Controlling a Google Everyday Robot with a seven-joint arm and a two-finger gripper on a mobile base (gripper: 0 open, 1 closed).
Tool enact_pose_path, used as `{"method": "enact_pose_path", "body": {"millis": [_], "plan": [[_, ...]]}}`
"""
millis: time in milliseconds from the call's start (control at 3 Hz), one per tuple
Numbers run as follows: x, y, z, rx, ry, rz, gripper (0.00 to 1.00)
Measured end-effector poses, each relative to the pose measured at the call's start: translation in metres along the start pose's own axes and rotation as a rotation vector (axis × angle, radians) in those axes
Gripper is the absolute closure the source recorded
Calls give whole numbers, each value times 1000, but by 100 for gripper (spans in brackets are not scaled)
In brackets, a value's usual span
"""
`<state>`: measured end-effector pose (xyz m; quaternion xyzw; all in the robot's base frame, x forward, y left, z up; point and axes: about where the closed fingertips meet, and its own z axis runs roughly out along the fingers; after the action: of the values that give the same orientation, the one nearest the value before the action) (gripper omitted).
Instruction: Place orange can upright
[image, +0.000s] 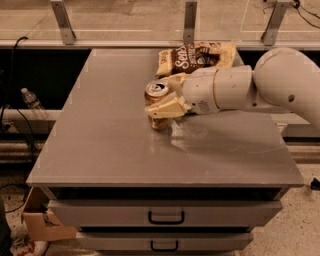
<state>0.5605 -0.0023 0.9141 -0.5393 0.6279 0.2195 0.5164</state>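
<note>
Far to the left of the orange can (157, 90), off the counter (100, 145), a clear water bottle (29, 101) lies on a low ledge. Below and left of the can, a torn cardboard box (42, 222) sits on the floor by the counter's corner. The can itself is near the middle of the grey counter, a little toward the back, silver top up and close to upright. Its base is down at the surface, though I can't tell whether it rests there. The gripper (161, 100) is clamped around the can, one cream finger across its front and the other behind it. Just behind and right of the can lies a chip bag (200, 56). The thick white arm (250, 85) reaches in from the right of the can. Two drawers (166, 216) sit below.
</note>
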Motion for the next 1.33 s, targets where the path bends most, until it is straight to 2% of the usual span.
{"method": "enact_pose_path", "body": {"millis": [333,667,1333], "plan": [[4,-2,-3,-5,-49,37,100],[7,-3,-3,-20,-60,65,100],[16,-3,5,-40,-10,103,100]]}}
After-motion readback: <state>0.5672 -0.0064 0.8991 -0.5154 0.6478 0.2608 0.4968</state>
